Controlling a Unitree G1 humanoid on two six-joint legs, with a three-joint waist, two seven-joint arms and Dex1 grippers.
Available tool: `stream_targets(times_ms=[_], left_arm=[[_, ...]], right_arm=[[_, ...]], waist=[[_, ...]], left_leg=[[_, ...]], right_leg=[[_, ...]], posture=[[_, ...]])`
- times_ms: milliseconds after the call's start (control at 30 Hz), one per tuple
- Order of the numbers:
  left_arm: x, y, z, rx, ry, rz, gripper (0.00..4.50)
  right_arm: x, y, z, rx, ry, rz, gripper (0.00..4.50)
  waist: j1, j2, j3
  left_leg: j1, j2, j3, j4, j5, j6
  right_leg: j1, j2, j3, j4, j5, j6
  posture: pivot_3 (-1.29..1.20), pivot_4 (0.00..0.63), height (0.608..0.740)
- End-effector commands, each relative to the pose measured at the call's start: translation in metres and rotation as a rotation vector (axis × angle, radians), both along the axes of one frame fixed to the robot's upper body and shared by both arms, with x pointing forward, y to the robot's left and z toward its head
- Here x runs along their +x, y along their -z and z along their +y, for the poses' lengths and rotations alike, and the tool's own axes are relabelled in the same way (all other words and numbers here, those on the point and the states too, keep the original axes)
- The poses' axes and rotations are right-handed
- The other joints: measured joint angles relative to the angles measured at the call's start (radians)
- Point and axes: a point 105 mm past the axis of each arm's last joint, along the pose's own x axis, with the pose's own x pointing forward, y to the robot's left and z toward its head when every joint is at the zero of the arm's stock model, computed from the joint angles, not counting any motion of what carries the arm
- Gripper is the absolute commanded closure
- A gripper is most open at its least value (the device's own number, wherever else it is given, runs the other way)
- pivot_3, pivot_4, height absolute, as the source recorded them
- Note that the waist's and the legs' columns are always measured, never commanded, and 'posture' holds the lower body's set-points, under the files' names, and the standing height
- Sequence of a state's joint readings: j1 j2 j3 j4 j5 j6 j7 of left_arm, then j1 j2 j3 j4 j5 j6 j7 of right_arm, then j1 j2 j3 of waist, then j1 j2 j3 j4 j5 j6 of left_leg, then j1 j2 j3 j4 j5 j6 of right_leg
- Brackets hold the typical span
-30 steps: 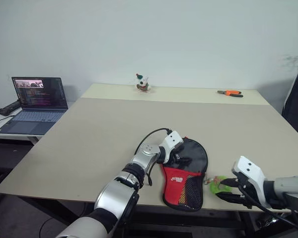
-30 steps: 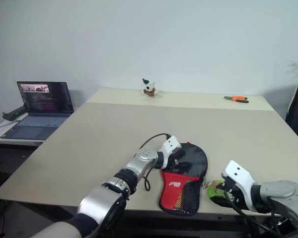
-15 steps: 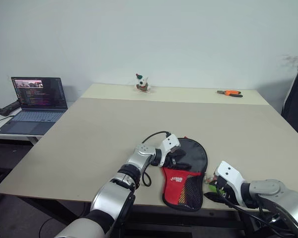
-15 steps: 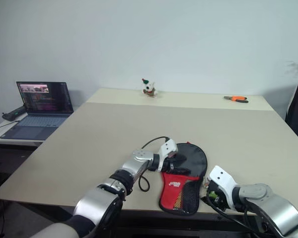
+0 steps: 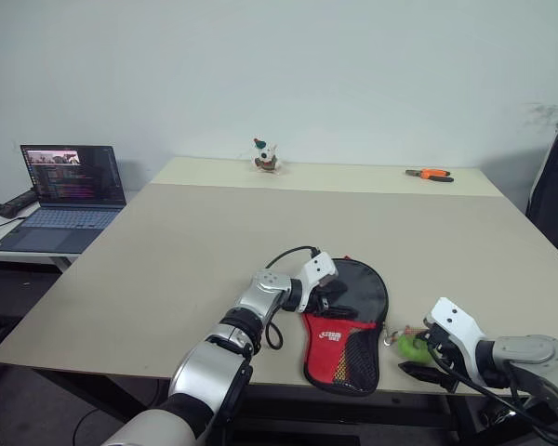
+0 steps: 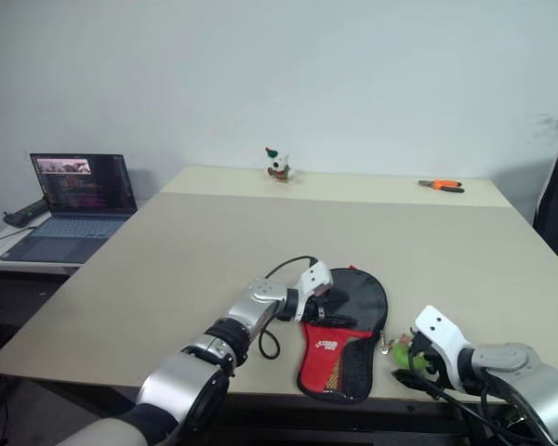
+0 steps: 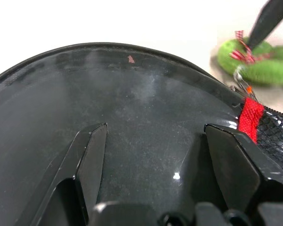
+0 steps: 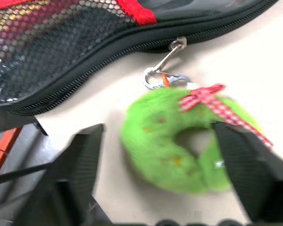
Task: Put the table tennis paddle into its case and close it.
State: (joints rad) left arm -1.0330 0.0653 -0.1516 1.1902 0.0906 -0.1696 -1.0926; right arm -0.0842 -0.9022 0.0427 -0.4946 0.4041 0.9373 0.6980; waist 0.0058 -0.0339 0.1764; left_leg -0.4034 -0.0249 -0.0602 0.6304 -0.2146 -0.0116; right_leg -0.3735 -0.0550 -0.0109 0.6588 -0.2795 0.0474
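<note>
Table [image 5: 214,251]: big pale top, w/ the case near its front edge, centre-right. Laptop [image 5: 67,190] on a side desk well off to the left; pliers [image 5: 431,174] and a small toy figure [image 5: 266,156] at the far edge, well apart from the work.

Case [image 5: 346,325]: flat, paddle-shaped, black round end pointing away from the robot, red part w/ white logo + mesh pocket nearest the edge. It lies flat and filled out, so prob. the paddle is already inside; no blade or handle on show, can't confirm. Zip looks shut along the stretch seen in the right wrist view [image 8: 132,42]; the rest I can't tell.

Left gripper [image 5: 327,295]: 2 fingers spread, lying over the black round part, pressing or resting on it [image 7: 151,155], not pinching anything.

Right gripper [image 8: 160,160]: fingers wide apart, 1 each side of the green zipper tag [image 8: 188,141], no contact w/ it visible.

Tag: fluffy green ring w/ a red-check bow, clipped by a small metal ring to the zip pull, lying on the table just beside the case's right edge.

Handling, my guess: case is light and soft fabric, stiffened by whatever is inside, and slides easily on the smooth top, so hold it down while pulling. Tag is squashy, gives little purchase; pinch it near the clip, or the pull itself.
</note>
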Motion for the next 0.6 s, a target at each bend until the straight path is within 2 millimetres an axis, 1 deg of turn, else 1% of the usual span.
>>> stream_targets(times_ms=[33, 167, 200, 233, 300, 467, 500, 600], left_arm=[[-0.004, 0.007, -0.003, 0.027, 0.02, 0.007, 0.91], [-0.006, 0.01, -0.004, 0.037, 0.027, 0.009, 0.91], [-0.007, 0.011, -0.004, 0.041, 0.03, 0.009, 0.91], [-0.008, 0.012, -0.005, 0.045, 0.035, 0.009, 0.91], [-0.009, 0.014, -0.006, 0.05, 0.045, 0.012, 0.91], [-0.011, 0.017, -0.007, 0.055, 0.052, 0.016, 0.91], [-0.012, 0.017, -0.007, 0.056, 0.053, 0.017, 0.91], [-0.013, 0.02, -0.007, 0.062, 0.055, 0.021, 0.91]], right_arm=[[0.001, 0.003, 0.001, -0.018, -0.007, -0.007, 0.03], [0.005, 0.009, 0.0, -0.048, 0.001, -0.013, 0.03], [0.006, 0.01, 0.0, -0.055, 0.005, -0.02, 0.31], [0.007, 0.009, 0.0, -0.06, 0.004, -0.028, 0.41], [0.009, 0.008, 0.0, -0.066, 0.003, -0.04, 0.93], [0.012, 0.006, -0.002, -0.093, -0.001, -0.069, 2.53], [0.012, 0.005, -0.002, -0.097, -0.001, -0.074, 2.91], [0.011, 0.002, -0.004, -0.094, -0.006, -0.076, 3.83]], waist=[[-0.001, 0.0, 0.0], [-0.002, 0.0, 0.0], [-0.002, 0.0, 0.0], [-0.003, 0.0, 0.0], [-0.003, 0.0, 0.0], [-0.003, 0.0, 0.0], [-0.003, 0.0, 0.0], [-0.003, 0.0, 0.0]], left_leg=[[0.0, 0.0, 0.0, 0.0, 0.0, 0.0], [0.0, 0.0, 0.0, 0.0, 0.0, 0.0], [0.0, 0.0, 0.0, 0.0, 0.0, 0.0], [0.0, 0.0, 0.0, 0.0, 0.0, 0.0], [0.001, 0.0, 0.0, 0.0, 0.0, 0.0], [0.001, 0.0, 0.0, 0.0, 0.0, 0.0], [0.002, 0.0, 0.0, 0.001, 0.0, 0.0], [0.002, 0.0, 0.0, 0.001, 0.0, 0.0]], right_leg=[[0.0, 0.0, 0.0, 0.0, 0.0, 0.0], [0.0, 0.0, 0.0, 0.0, 0.0, 0.0], [0.0, 0.0, 0.0, 0.0, 0.0, 0.0], [0.0, 0.0, 0.0, 0.0, 0.0, 0.0], [0.001, 0.0, 0.0, 0.0, 0.0, 0.0], [0.002, 0.0, 0.0, 0.0, 0.0, 0.0], [0.002, 0.0, 0.0, 0.0, 0.0, 0.0], [0.002, 0.0, 0.0, 0.0, 0.0, 0.0]], posture=[[0.0, 0.15, 0.74], [0.0, 0.15, 0.74], [0.0, 0.15, 0.74], [0.0, 0.15, 0.74], [0.0, 0.15, 0.74], [0.0, 0.15, 0.74], [0.0, 0.15, 0.74], [0.0, 0.15, 0.74]])
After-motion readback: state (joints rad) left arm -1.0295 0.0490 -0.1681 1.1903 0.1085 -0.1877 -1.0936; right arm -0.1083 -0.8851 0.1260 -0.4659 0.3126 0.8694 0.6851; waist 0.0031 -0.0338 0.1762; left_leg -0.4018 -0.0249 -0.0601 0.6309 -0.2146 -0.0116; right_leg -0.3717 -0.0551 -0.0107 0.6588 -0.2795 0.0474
